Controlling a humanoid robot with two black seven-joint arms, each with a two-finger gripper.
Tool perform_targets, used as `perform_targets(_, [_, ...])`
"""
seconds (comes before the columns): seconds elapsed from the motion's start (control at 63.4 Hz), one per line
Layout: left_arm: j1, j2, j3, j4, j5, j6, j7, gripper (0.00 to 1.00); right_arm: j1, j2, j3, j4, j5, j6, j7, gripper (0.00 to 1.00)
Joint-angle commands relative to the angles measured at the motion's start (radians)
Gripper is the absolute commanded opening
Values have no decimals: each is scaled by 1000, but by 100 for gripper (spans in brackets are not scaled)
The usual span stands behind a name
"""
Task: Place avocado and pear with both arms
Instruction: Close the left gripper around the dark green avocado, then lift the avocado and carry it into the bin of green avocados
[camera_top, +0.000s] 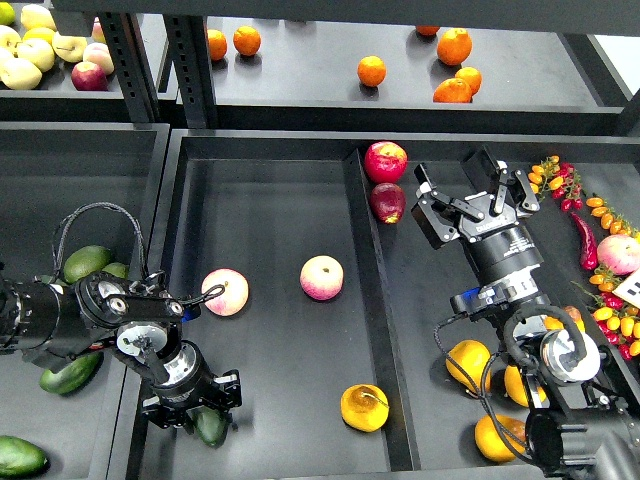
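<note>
Two fruits matter here, and both lie near the front edge: the avocado sits under the left gripper, its dark green end peeking out below the fingers, which seem pinched on it, though the wrist blocks most of the contact. Just right of it, in the same middle bin, the pear rests free on the dark floor with its thin stem up. Farther back, two pink peaches lie in that bin. The right gripper hovers far right over the neighbouring bin, fingers spread and holding nothing. To place the avocado well, I would lower it flat until it touches, then release, keeping clear of the pear. The far shelf's oranges are partly cut off.
</note>
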Motion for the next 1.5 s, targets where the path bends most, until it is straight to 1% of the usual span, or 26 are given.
perform_targets(0.0, [-5,3,-1,-1,-6,-31,0,38,-1,0,-1,-1,0,0,0,100])
perform_targets(0.079, [-6,5,-3,-1,-11,-31,0,35,-1,0,-1,-1,0,0,0,100])
perform_targets(0.221, [-20,8,-3,-4,-11,-31,0,33,-1,0,-2,-1,0,2,0,100])
perform_targets(0.347, [-63,9,0,-5,-11,-31,0,32,-2,0,-4,-1,0,2,0,100])
perform_targets(0.647, [-164,60,-1,-28,-14,-31,0,32,-2,0,-7,-1,0,2,0,100])
perform_targets(0.773, [-198,104,0,-41,-10,-31,0,32,-2,0,-7,1,0,2,0,100])
perform_targets(0.962, [-249,204,2,-71,-3,-31,0,32,-1,0,-21,8,2,5,-2,100])
perform_targets(1.151, [-275,278,0,-96,0,-31,0,32,22,0,-44,8,2,3,-3,100])
perform_targets(1.246, [-290,302,2,-103,1,-31,0,32,41,0,-45,5,0,-6,-5,100])
perform_targets(1.262, [-295,325,5,-113,3,-31,0,32,58,0,-45,2,0,-8,-5,100])
perform_targets(1.372, [-298,370,12,-129,17,-31,0,32,96,0,-55,-5,-3,-17,-8,100])
perform_targets(1.482, [-296,437,19,-148,32,-31,0,32,139,0,-75,-8,-3,-57,-9,100])
